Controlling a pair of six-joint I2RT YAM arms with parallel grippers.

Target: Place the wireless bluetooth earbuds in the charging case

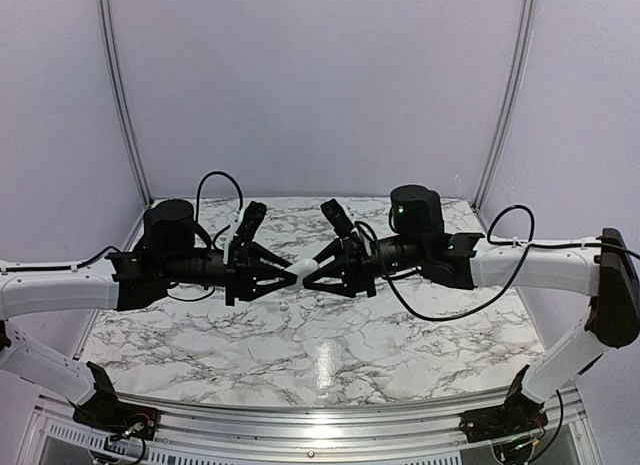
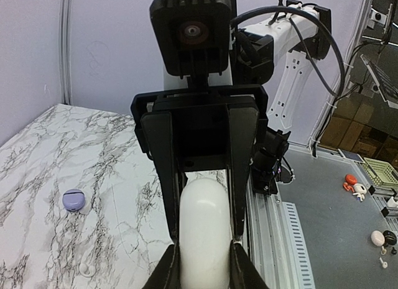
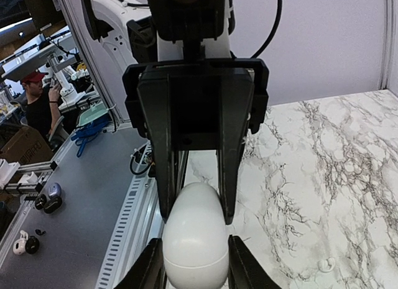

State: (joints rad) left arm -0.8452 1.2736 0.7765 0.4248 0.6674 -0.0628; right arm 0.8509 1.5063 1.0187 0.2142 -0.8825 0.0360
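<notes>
Squeezing the hard, likely slippery charging case point(image 2: 204, 224), the left end effector point(image 2: 205, 267) and right end effector point(image 3: 194, 265) are holding its ends.

Below me lies a white marble-patterned table point(image 1: 400, 355), grey-veined, with a bright glare spot near its front. Pale lilac walls point(image 1: 320, 85) close it in, joined by metal posts point(image 1: 118, 85), and a ribbed aluminium rail point(image 1: 320, 425) runs along the near edge. Past that rail I see a grey table point(image 3: 93, 196). A man point(image 3: 38, 99) in a red cap is at its far side, near a cardboard box point(image 3: 25, 146). A green basket point(image 2: 380, 172) stands there too, with an orange object point(image 2: 350, 179) just beside it.
</notes>
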